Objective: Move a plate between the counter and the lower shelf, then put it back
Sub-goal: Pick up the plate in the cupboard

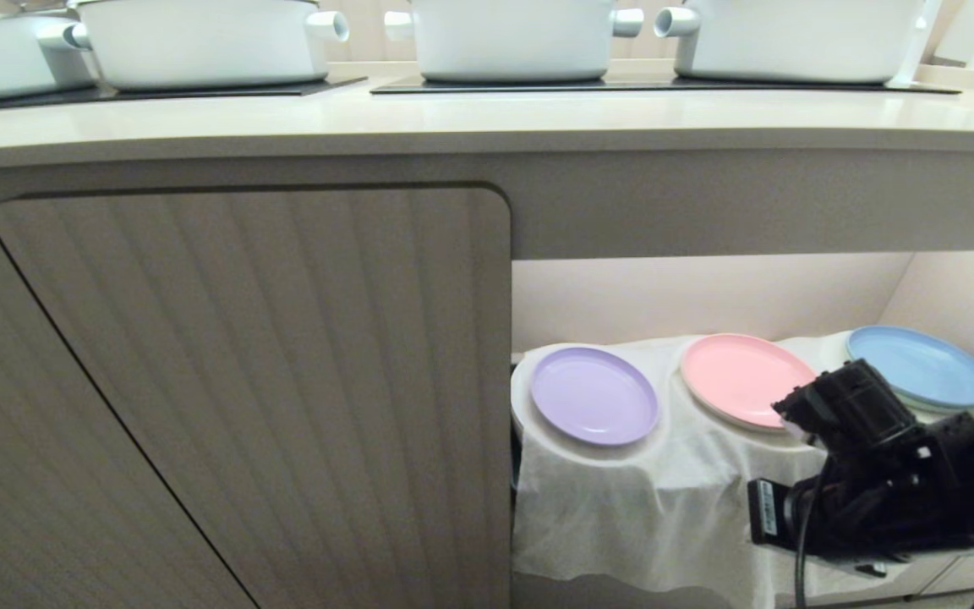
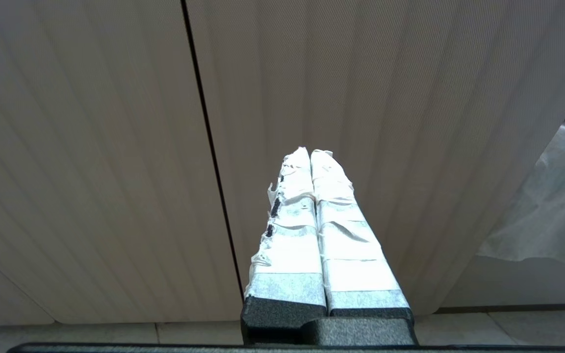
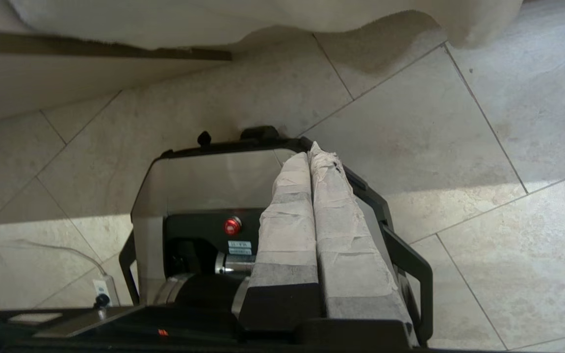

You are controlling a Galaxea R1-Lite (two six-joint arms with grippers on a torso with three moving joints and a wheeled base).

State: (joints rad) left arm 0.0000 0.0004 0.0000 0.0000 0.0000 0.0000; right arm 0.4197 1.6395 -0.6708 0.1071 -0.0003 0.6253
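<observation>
The lilac plate point(image 1: 594, 396) lies flat on the white cloth point(image 1: 664, 499) that covers the lower shelf, at the left end of the open bay under the counter point(image 1: 487, 118). Nothing touches it. My right arm point(image 1: 867, 457) hangs low in front of the bay's right side, to the right of the plate and apart from it. In the right wrist view the right gripper point(image 3: 309, 156) is shut and empty, pointing down over my own base. The left gripper point(image 2: 310, 153) is shut and empty too, parked facing the ribbed cabinet door point(image 2: 385, 98).
A pink plate point(image 1: 745, 379) and a blue plate point(image 1: 920, 365) lie right of the lilac one on the same cloth. White pots point(image 1: 208, 42) point(image 1: 512, 38) stand on the counter's black hob panels. A closed cabinet door point(image 1: 267, 381) fills the left. Tiled floor point(image 3: 483, 122) lies below.
</observation>
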